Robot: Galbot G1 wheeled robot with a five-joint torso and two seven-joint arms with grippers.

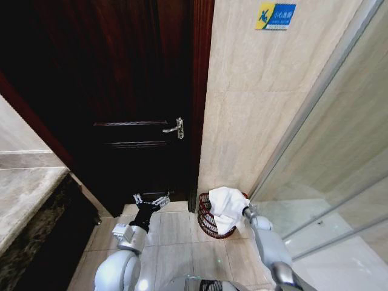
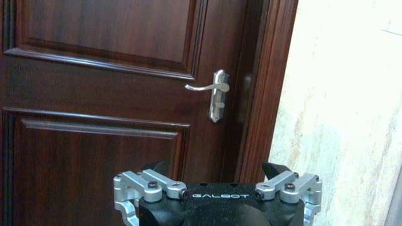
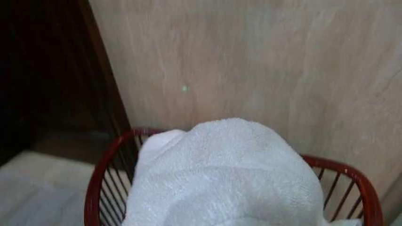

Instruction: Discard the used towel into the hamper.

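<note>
The hamper (image 1: 209, 221), a dark reddish-brown wire basket, stands on the tiled floor (image 1: 176, 233) in the corner where the beige tiled wall (image 1: 254, 109) meets the frame of the dark wooden door (image 1: 121, 91), with the glass partition (image 1: 327, 182) just to its right. The white towel (image 1: 228, 207) hangs bunched over the hamper's open top, its folds spilling past the near rim; in the right wrist view the towel (image 3: 226, 179) bulges up between the hamper's red rim wires (image 3: 103, 174), the wall close behind. The right tool (image 1: 247, 211) reaches in from the hamper's right side and touches the towel's edge (cloth covers its fingers, so I cannot tell whether it grips the towel or is spread). The left tool (image 1: 151, 200) hovers above the floor to the left of the hamper, well apart from it, fingers spread and holding nothing. It points at the door, whose silver lever handle (image 2: 213, 94) sits above it in the left wrist view.
</note>
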